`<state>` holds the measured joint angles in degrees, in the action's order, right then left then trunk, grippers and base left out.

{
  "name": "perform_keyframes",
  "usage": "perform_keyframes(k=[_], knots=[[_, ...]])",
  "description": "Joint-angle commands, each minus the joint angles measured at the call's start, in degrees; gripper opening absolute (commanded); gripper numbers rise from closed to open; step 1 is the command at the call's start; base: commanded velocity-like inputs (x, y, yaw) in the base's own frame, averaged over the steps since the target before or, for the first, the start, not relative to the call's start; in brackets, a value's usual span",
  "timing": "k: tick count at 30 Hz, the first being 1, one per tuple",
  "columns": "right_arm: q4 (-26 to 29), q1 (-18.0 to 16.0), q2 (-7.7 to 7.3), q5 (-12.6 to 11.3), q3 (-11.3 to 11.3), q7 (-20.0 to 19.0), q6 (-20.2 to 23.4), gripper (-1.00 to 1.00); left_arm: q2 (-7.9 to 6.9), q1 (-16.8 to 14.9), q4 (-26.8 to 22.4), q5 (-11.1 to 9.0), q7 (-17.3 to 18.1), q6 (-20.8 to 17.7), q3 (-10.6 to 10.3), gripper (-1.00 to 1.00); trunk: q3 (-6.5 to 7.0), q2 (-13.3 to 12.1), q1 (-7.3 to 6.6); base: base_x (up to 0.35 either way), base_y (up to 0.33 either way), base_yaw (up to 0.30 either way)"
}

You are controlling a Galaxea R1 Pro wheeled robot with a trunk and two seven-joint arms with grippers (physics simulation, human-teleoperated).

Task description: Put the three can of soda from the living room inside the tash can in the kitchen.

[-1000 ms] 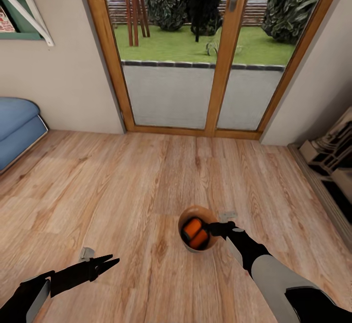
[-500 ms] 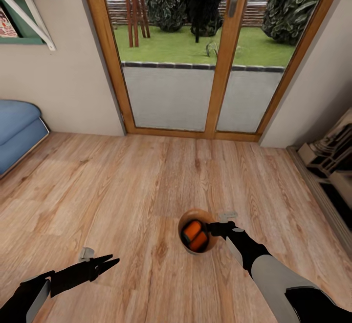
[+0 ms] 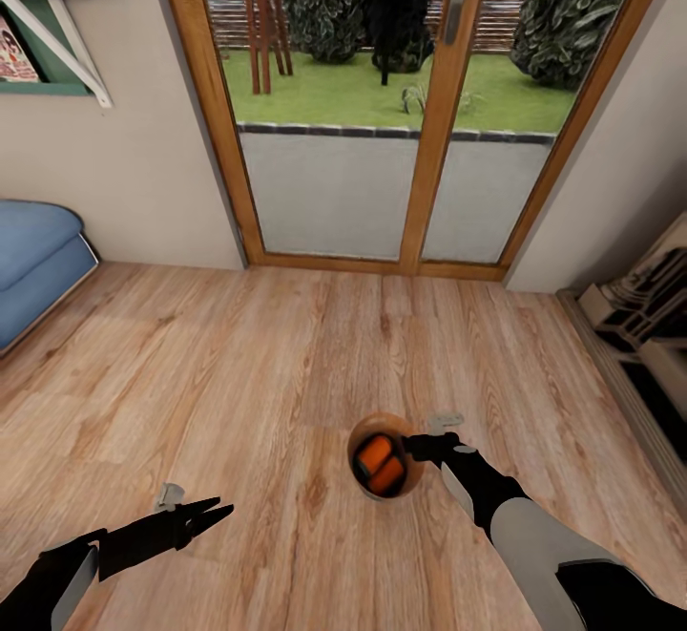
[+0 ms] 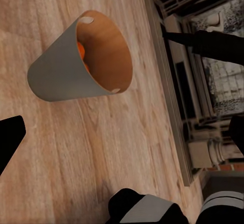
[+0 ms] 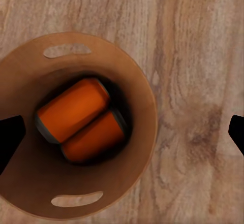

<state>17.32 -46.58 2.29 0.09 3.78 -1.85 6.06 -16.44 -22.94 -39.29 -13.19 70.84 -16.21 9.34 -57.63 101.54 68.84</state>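
Note:
The tash can, a small grey bucket with an orange-brown inside, stands on the living room's brown plank floor. Two orange cans of soda lie side by side in its bottom, plain in the right wrist view. My right gripper hovers at the bucket's right rim, open, its fingertips wide apart over the bucket's mouth. My left gripper hangs open and holds nothing, low to the left; its view catches the bucket's grey wall. The kitchen is out of view.
Wood-framed glass doors close off the far wall, with a garden behind. A blue sofa sits at the left wall under a green shelf. An ornate fireplace with columns stands along the right wall.
The whole picture has slid down a little, so the camera moved. Both arms keep their places in the picture. The bucket sits slightly lower against the right gripper.

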Motion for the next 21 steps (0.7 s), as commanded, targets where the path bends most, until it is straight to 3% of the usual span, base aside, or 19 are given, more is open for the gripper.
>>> perform_keyframes(k=[1,11,21], knots=[[0.0,0.0,0.00,0.0,0.0,0.0,0.0,1.00,0.00,0.0,0.0,0.0,0.0,0.0,0.0,1.00,0.19,-0.4,-0.23,0.000,0.000,0.000],[0.0,0.0,0.00,0.0,0.0,0.0,0.0,1.00,0.00,0.0,0.0,0.0,0.0,0.0,0.0,1.00,1.98,-4.4,-2.42,0.000,0.000,0.000],[0.0,0.0,0.00,0.0,0.0,0.0,0.0,1.00,0.00,0.0,0.0,0.0,0.0,0.0,0.1,1.00,1.98,-4.4,-2.42,0.000,0.000,0.000]])
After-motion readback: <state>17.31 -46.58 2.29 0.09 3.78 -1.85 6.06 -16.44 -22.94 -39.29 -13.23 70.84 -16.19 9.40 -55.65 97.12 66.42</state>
